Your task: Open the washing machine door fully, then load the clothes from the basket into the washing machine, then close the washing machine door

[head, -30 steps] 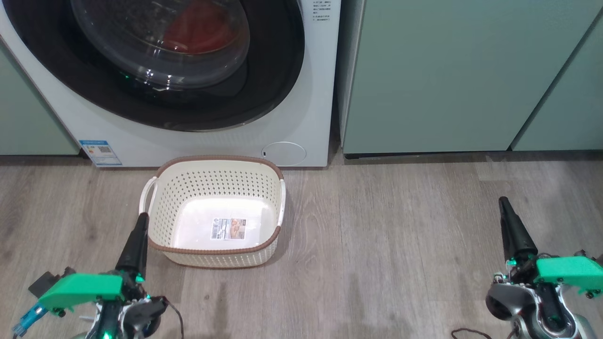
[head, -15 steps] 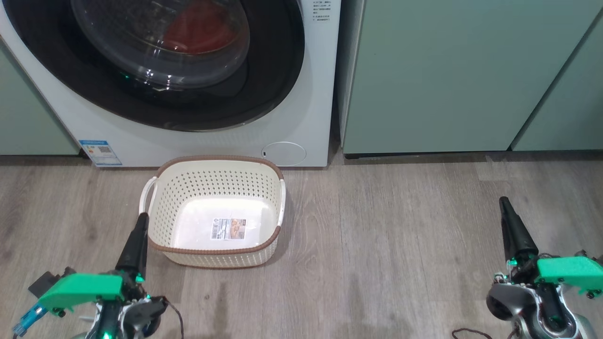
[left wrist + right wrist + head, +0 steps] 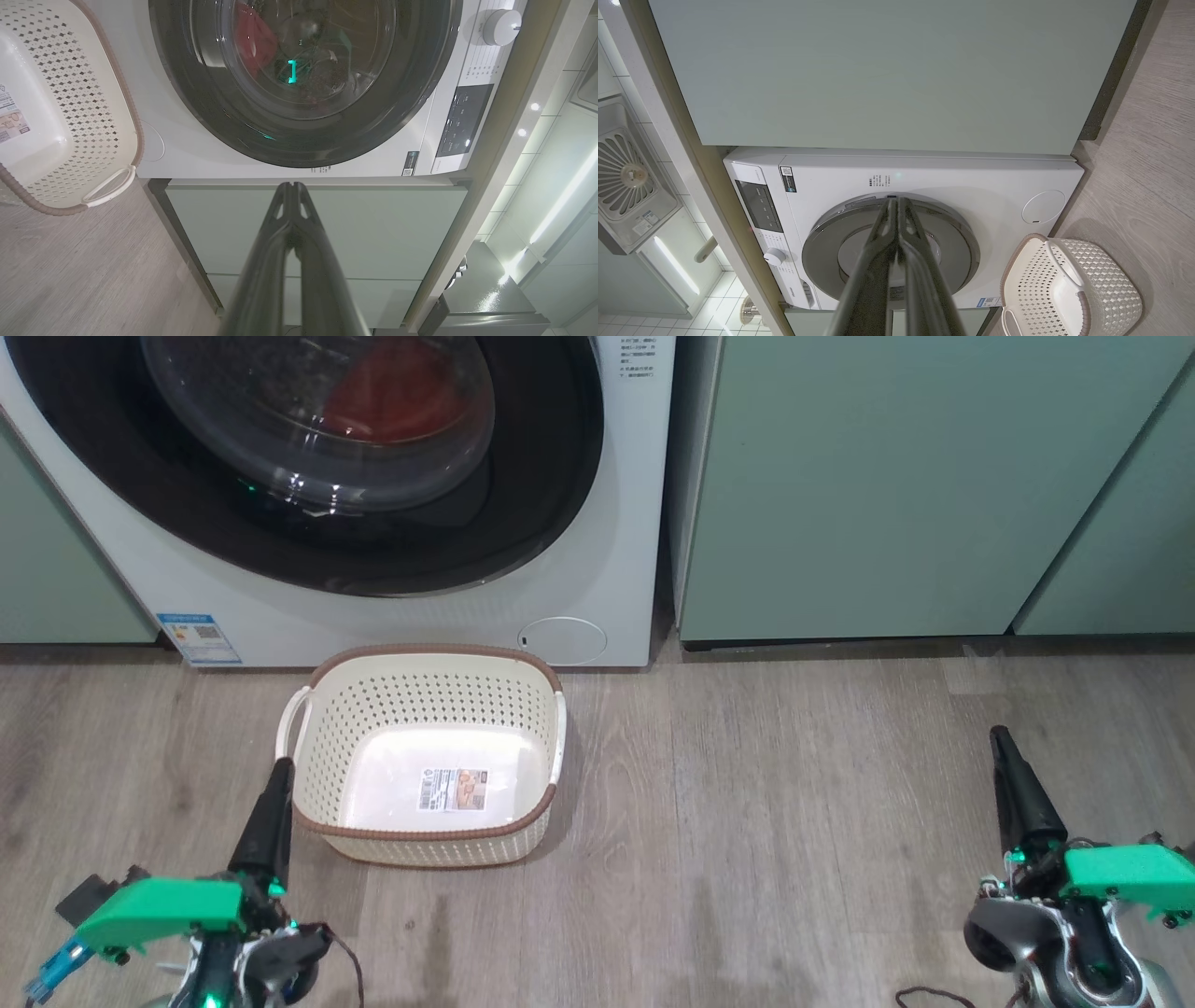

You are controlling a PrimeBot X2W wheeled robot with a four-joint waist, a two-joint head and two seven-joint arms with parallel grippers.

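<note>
The basket (image 3: pixel 425 667) is being borne by the wooden floor (image 3: pixel 747 849) before the washing machine (image 3: pixel 597 569), beside green cabinets (image 3: pixel 887 476); the clothes (image 3: pixel 392 392) are being kept inside the machine. The left end effector (image 3: pixel 282 765) and right end effector (image 3: pixel 997 734) are being held clenched, unmoved since earlier.

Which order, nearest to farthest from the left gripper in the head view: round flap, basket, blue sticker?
1. basket, just to the right of the left gripper.
2. blue sticker, low left on the washing machine.
3. round flap, low right on it.
</note>
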